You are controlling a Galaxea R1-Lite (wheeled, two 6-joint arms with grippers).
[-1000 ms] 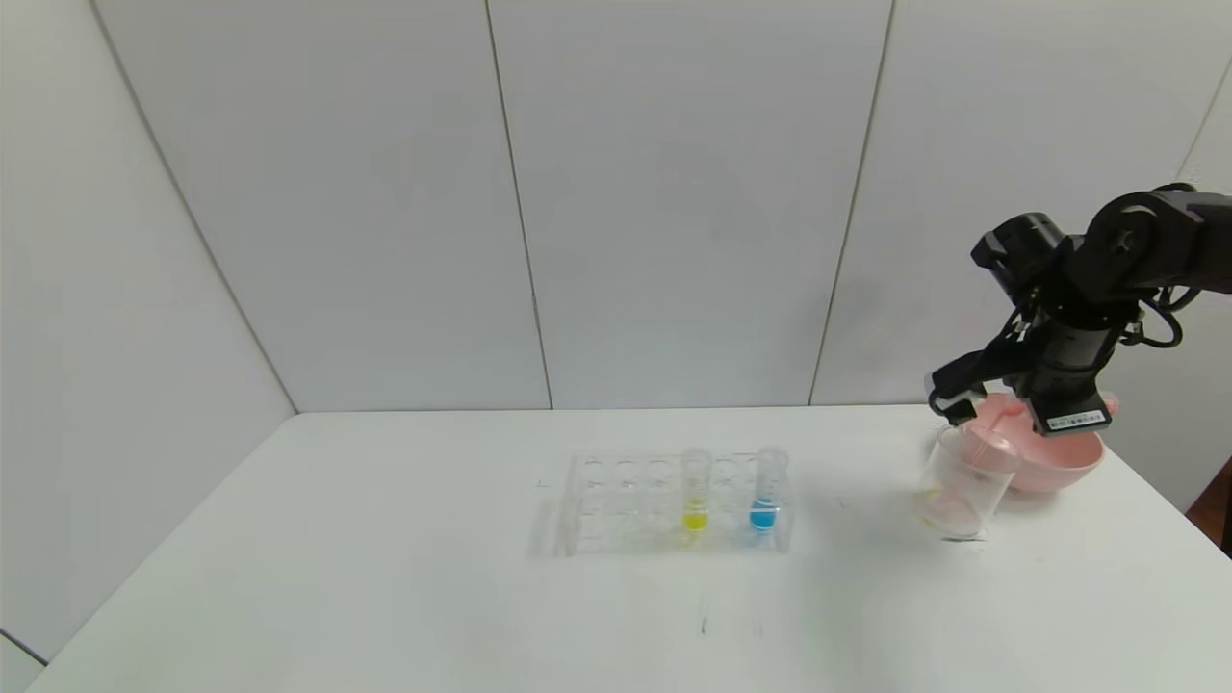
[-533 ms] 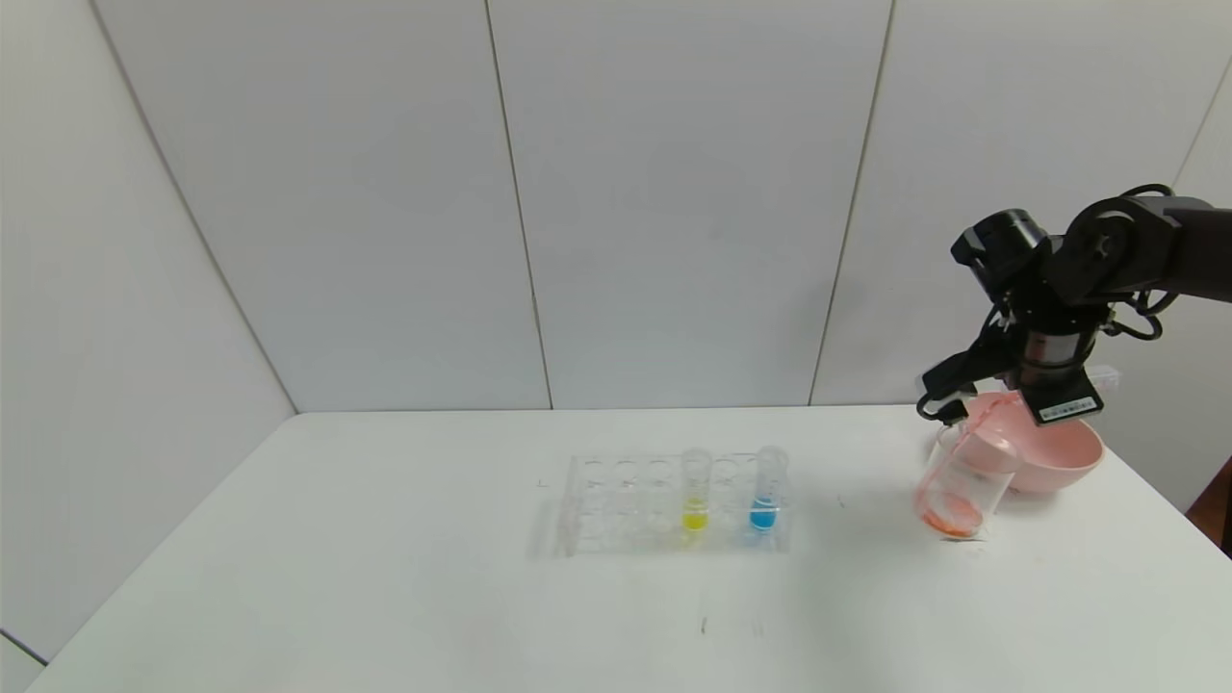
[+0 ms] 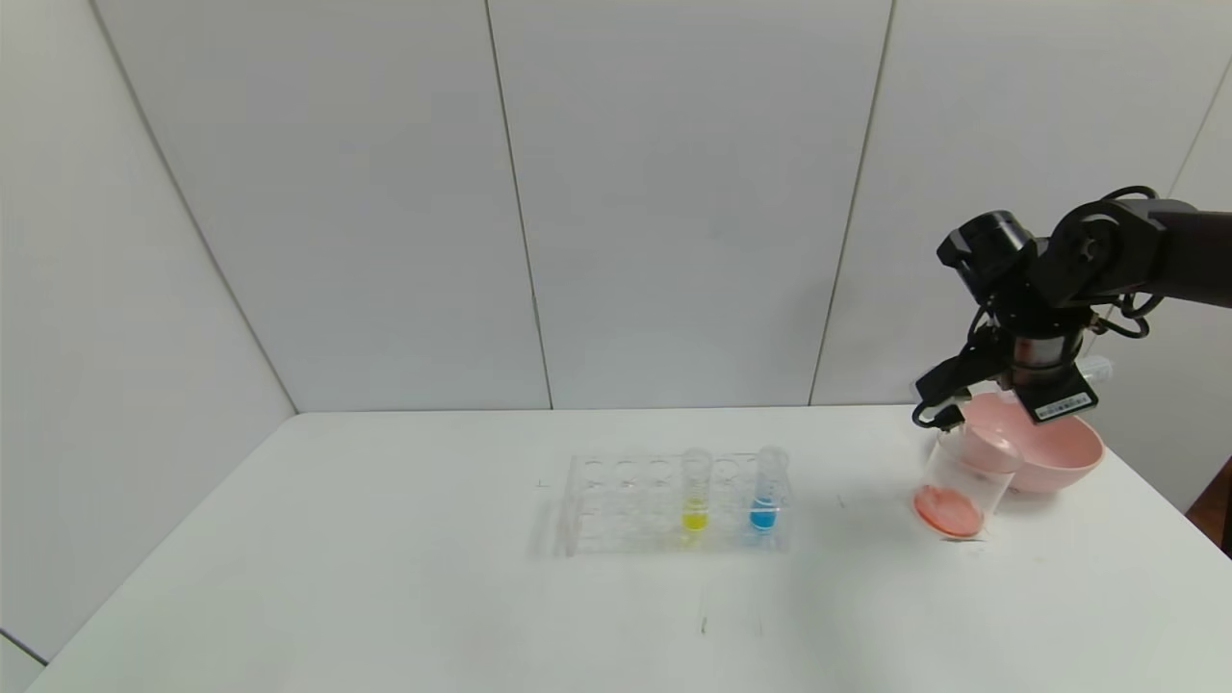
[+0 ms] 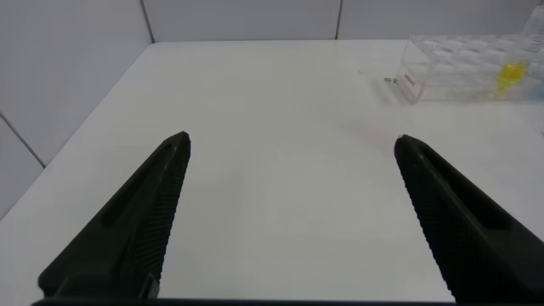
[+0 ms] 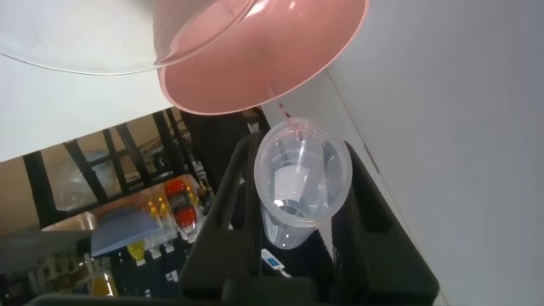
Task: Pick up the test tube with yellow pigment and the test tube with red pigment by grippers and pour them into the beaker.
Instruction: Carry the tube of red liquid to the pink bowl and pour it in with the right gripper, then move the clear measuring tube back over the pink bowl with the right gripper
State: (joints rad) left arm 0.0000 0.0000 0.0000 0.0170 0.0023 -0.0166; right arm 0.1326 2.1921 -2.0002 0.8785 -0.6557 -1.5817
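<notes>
My right gripper [image 3: 1044,385] is shut on the test tube with red pigment [image 5: 302,183] and holds it tipped over the beaker [image 3: 967,472]. The tube looks drained, with a thin red thread at its rim; its clear end sticks out in the head view [image 3: 1095,367]. The beaker stands at the table's right with a red-orange layer in its bottom. The test tube with yellow pigment [image 3: 695,491] stands upright in the clear rack [image 3: 626,500], also seen in the left wrist view [image 4: 510,75]. My left gripper [image 4: 291,146] is open and empty over bare table, far from the rack.
A pink bowl [image 3: 1059,457] sits right behind the beaker, close under my right gripper; it also shows in the right wrist view [image 5: 263,51]. A tube with blue liquid [image 3: 765,493] stands in the rack beside the yellow one. The table's right edge is near the bowl.
The red liquid ran from the tube into the beaker, which now holds a red-orange layer. My right gripper rolled further and rose a little. The rack has not moved.
</notes>
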